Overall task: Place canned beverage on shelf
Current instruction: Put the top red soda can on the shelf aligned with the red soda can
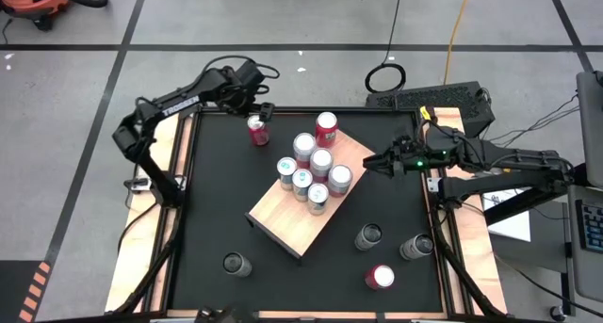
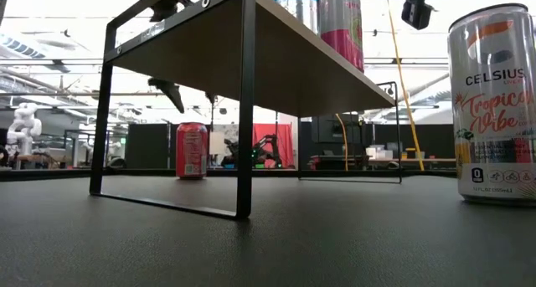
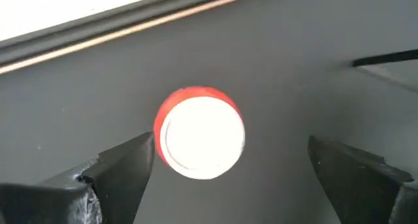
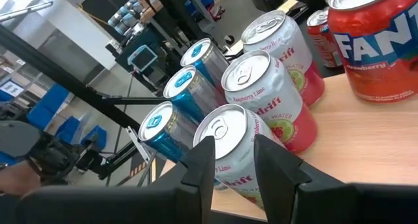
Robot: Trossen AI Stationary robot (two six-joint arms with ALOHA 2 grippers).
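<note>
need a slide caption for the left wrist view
Left gripper open above a red can standing on the black tabletop.

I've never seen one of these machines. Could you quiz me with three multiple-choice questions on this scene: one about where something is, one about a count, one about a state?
1. Where does the red can stand relative to the shelf?
A. On it
B. On the black table beside it
C. On the floor

2. How many cans stand on the shelf?
A. Three
B. Seven
C. Ten

3. The left tool is:
A. Open, above the red can
B. Shut on a can
C. Out of sight

Answers: B, the high view shows the can on the tabletop, off the board; B, seven can tops show on the board; A, its fingers are spread wide over the can's top.
</note>
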